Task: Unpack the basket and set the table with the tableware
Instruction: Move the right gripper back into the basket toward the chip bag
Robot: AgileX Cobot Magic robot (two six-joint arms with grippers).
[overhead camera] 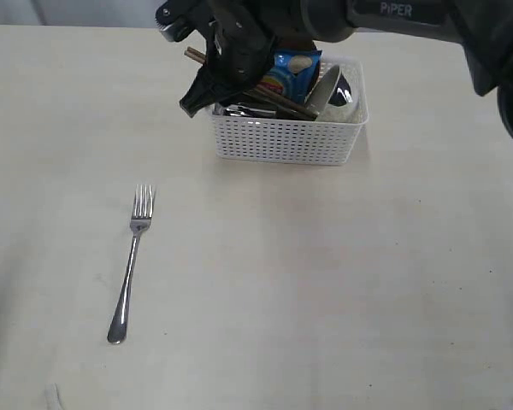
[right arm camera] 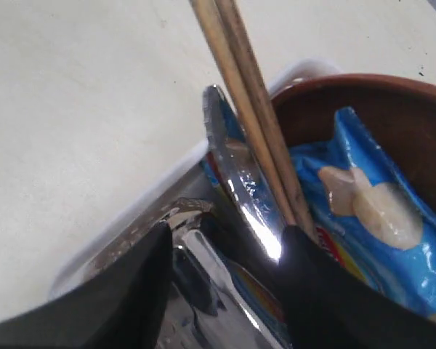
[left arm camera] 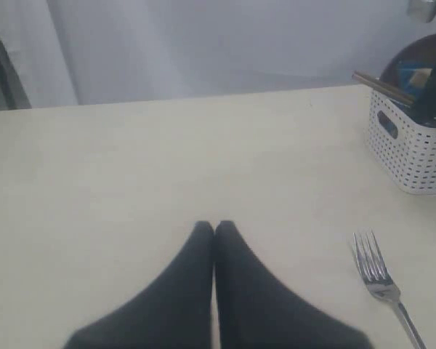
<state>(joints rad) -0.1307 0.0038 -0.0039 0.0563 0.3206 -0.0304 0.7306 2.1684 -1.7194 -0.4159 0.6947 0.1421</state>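
Right hand (right arm camera: 225,233) hangs spread in the basket (overhead camera: 282,141), a knife (right arm camera: 236,174) blade between its fingers; left hand (left arm camera: 215,225) is pressed together, empty, over the tabletop (overhead camera: 325,282). Standing on the tabletop, the basket holds a brown plate (right arm camera: 392,102), a blue packet (right arm camera: 378,211) and chopsticks (right arm camera: 247,94) jutting over its rim. A fork (overhead camera: 132,265) lies flat on the tabletop, well apart from the basket, tines toward it
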